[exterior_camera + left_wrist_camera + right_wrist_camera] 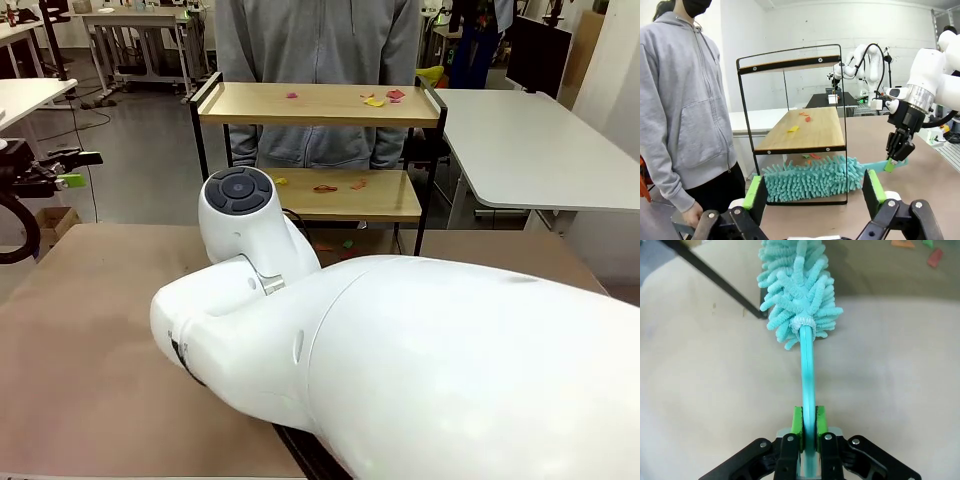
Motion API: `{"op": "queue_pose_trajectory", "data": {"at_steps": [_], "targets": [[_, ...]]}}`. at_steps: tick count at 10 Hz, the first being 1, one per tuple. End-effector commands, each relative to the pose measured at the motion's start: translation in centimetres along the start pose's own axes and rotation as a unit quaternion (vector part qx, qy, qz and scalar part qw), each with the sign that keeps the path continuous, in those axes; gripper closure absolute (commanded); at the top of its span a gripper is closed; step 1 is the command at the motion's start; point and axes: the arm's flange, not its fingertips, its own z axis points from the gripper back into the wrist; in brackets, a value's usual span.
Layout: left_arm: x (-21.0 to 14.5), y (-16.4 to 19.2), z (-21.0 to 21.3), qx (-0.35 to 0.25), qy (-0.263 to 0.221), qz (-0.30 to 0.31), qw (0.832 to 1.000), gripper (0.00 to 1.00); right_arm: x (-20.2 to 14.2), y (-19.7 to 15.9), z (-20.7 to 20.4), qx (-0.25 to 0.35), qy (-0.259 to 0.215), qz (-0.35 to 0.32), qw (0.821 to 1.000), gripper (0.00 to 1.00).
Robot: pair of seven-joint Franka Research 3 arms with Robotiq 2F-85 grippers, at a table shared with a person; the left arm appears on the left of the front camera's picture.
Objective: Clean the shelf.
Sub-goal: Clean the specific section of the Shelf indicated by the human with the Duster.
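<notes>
The shelf (pixel 320 104) stands at the table's far edge, with small red and yellow scraps (pixel 378 99) on its top board and more on the lower board (pixel 340 186). My right gripper (pixel 808 426) is shut on the handle of a teal fluffy duster (pixel 798 287). In the left wrist view the duster's head (pixel 812 178) lies on the table under the shelf's (pixel 810 132) lower board, and the right gripper (pixel 896 159) holds its handle at the right of the frame. My left gripper (pixel 814 194) is open and holds nothing; it hovers off the table's left side (pixel 82 164).
A person in a grey hoodie (pixel 318 45) stands right behind the shelf. My right arm's white body (pixel 420 360) covers much of the brown tabletop (pixel 80 320). Scraps (pixel 934 257) lie on the table under the shelf. White tables (pixel 530 140) stand beyond.
</notes>
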Motion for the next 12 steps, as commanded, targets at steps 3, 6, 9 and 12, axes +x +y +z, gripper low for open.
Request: {"op": "queue_pose_trajectory", "data": {"at_steps": [3,6,9,12], "targets": [[0.4,-0.1,0.0,0.000,-0.001,-0.003,1.000,0.00,2.7,-4.6,1.5,0.019,0.047,-0.023,0.998,0.87],[0.4,-0.1,0.0,0.000,-0.001,-0.003,1.000,0.00,3.7,-8.2,2.0,0.023,0.069,-0.033,0.997,0.87],[0.4,-0.1,0.0,0.000,-0.001,-0.003,1.000,0.00,4.3,-12.0,3.2,0.014,0.068,-0.050,0.996,0.87],[0.4,-0.1,0.0,0.000,-0.001,-0.003,1.000,0.00,4.6,-15.6,4.2,0.000,0.062,-0.076,0.995,0.87]]}}
